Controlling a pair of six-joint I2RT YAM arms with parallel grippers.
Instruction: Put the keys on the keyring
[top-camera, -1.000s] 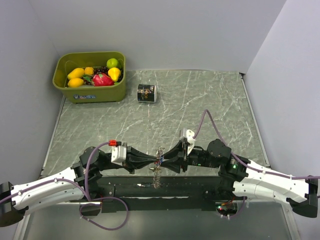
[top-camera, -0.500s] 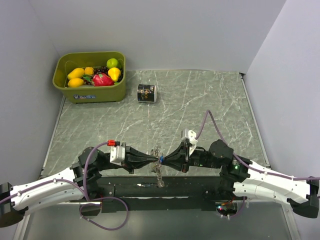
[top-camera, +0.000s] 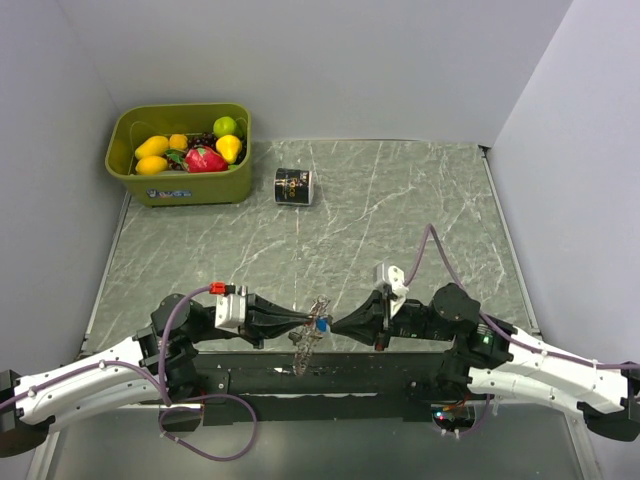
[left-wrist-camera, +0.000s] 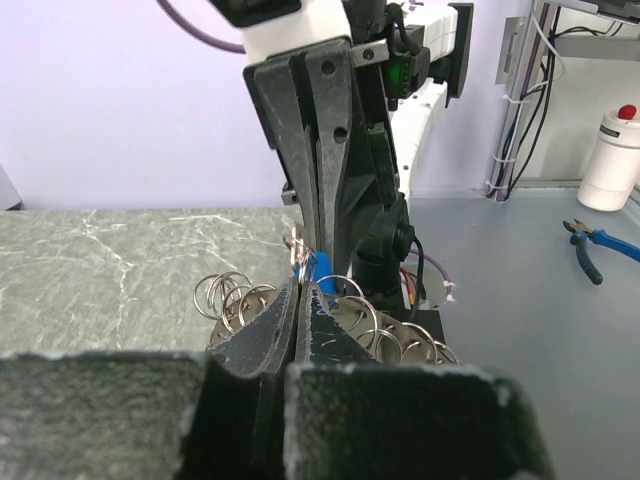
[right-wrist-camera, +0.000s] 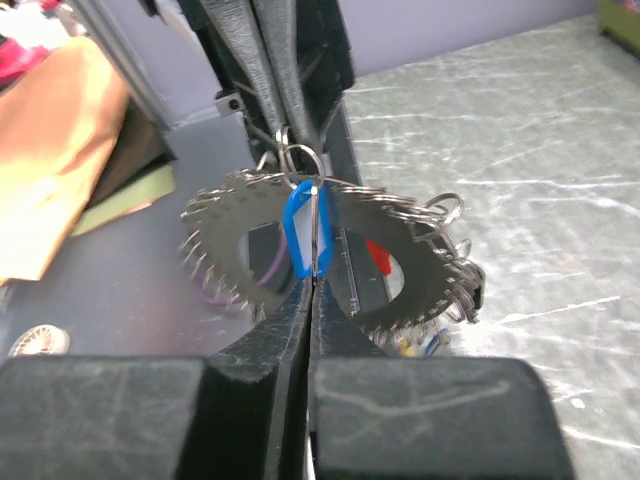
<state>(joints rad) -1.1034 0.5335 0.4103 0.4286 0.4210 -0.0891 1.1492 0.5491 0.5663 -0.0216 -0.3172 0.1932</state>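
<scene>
R claw shut.
R claw (top-camera: 334, 325) closed on blue key (right-wrist-camera: 305, 240); arm slid toward lower right; keyring (top-camera: 306, 340) dipped lower left.

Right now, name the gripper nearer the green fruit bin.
Left. The left gripper sits toward the near edge, right of the bin; the right gripper faces it tip to tip, just farther right.

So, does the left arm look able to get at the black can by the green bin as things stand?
Probably not at once: the way across the table is bare, but the left tool is shut on the keyring, and the can lies far off by the bin.
</scene>
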